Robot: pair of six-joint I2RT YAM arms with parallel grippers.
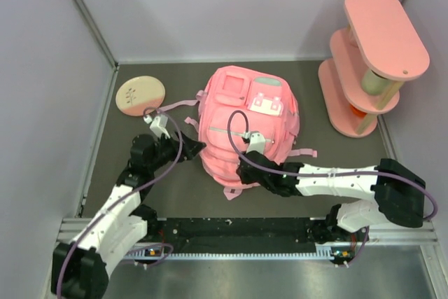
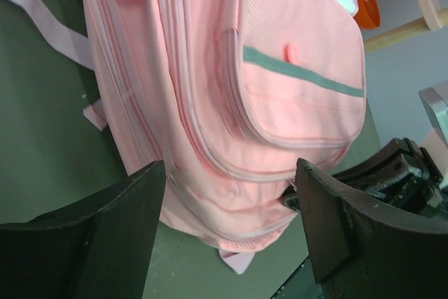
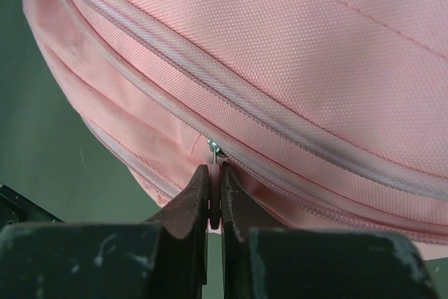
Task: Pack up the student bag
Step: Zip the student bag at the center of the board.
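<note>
The pink backpack lies flat in the middle of the dark surface, front pockets facing up, with a small white patch on the far half and thin pink straps trailing out to the sides. The left claw is released, its two black fingers spread wide and holding nothing. It sits just beside the bag's left edge and looks along the front pocket with its grey zipper strip. The right claw is clenched at the near edge of the bag, its fingertips pinched together on a zipper pull. The small metal link of the pull shows just above the tips, where it meets a zipper line running along the bag's seam. The right arm reaches in from the right, low over the surface. A pink tiered shelf stands at the far right, well apart from the bag, with something orange on a lower tier. A round pale disc with a small drawing on it lies at the far left near the wall.
</note>
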